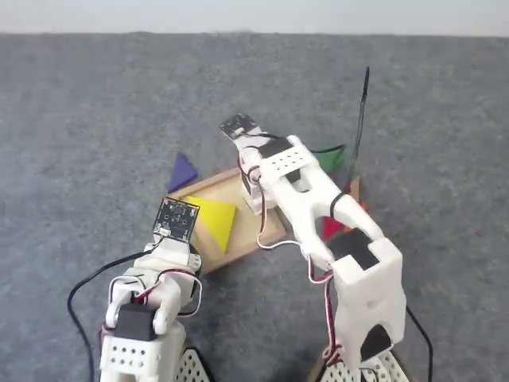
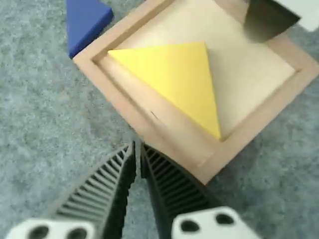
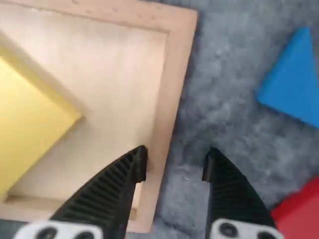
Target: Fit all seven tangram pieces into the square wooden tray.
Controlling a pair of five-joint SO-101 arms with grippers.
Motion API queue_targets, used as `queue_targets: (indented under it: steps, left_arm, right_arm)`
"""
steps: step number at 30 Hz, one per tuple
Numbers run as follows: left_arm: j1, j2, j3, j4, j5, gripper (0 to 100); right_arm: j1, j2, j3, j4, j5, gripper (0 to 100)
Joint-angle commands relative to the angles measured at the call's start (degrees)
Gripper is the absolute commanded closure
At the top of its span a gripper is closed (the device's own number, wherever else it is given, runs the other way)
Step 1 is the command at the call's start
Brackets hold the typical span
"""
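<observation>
Right wrist view: right claw [image 3: 175, 155] spread astride tray [image 3: 177, 74] rim; left claw [image 2: 137, 148] pinched, empty. Descent onto rim may jolt tray.

Grey felt-like tabletop [image 1: 95, 119] spread wide under everything, fuzzy and uniform. Pale strip of wall [image 1: 254, 16] along the far edge. Thin black cable-tie tail sticking out from the right arm.

In the square wooden tray [image 2: 134, 117] the yellow triangular block [image 2: 179, 79] takes one side, rest of floor bare. The right claw [image 3: 174, 162] straddles its rim. A blue triangular block [image 3: 294, 82] and red block [image 3: 301, 211] crowd the counter [image 3: 219, 114] just outside.
</observation>
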Motion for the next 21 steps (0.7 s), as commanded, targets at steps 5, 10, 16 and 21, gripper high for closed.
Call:
queue_targets:
  steps: [5,10,16,21]
  left_arm:
    - [0.00,-0.97,-0.57,0.09,-0.09,98]
    - [0.00,-0.97,-0.57,0.09,-0.09,98]
    - [0.00,-0.97,-0.57,0.09,-0.09,98]
    - [0.00,-0.97,-0.57,0.09,-0.09,98]
  right_arm:
    - [3.03,-13.58,16.53,-4.88,-0.88,95.7]
    - [10.33,-26.86,30.59,-10.77,-0.44,96.9]
    - [9.10,-37.85,35.69,-11.56,-0.35,93.2]
    - [2.59,-41.36,36.48,-10.33,-0.26,81.2]
